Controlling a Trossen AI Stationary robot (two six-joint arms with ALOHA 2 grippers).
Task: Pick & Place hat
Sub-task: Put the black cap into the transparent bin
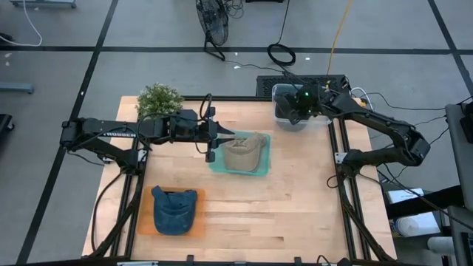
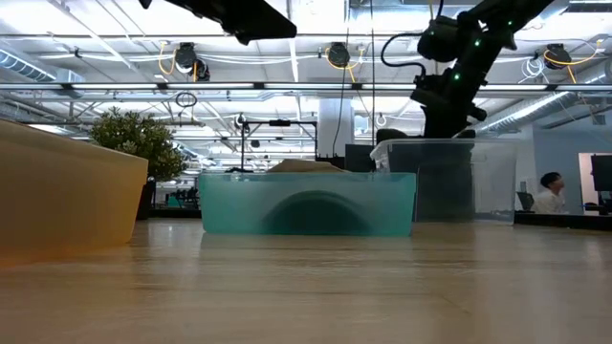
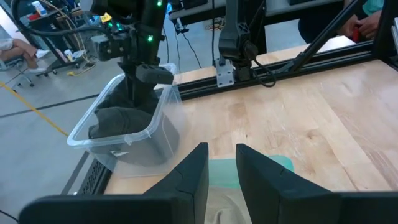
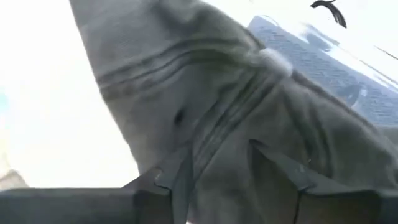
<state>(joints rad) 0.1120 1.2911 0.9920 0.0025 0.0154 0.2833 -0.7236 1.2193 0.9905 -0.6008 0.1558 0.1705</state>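
A beige hat (image 1: pixel 245 151) lies crown up in a teal bin (image 1: pixel 262 168) at mid table. My left gripper (image 1: pixel 225 137) hovers above its left edge, open by a narrow gap (image 3: pixel 222 168), holding nothing. A blue hat (image 1: pixel 175 210) lies in an orange bin (image 1: pixel 148 225) near the front left. A dark grey hat (image 3: pixel 118 121) sits in a clear bin (image 3: pixel 81 134) at the far right. My right gripper (image 1: pixel 294 109) reaches down into that bin and is part open at the grey hat (image 4: pixel 205 106). My right gripper's two fingers stand apart at the grey hat's crown cloth (image 4: pixel 217 146). The fingers slant down from above into the bin. The hat's lower part (image 3: pixel 109 129) still rests in the bin.
A potted plant (image 1: pixel 159 100) stands at the table's far left corner. The bare wooden tabletop (image 1: pixel 295 207) stretches across the front right. Black frame rails (image 1: pixel 341 170) run along the right edge. A person (image 2: pixel 550 191) sits in the room beyond.
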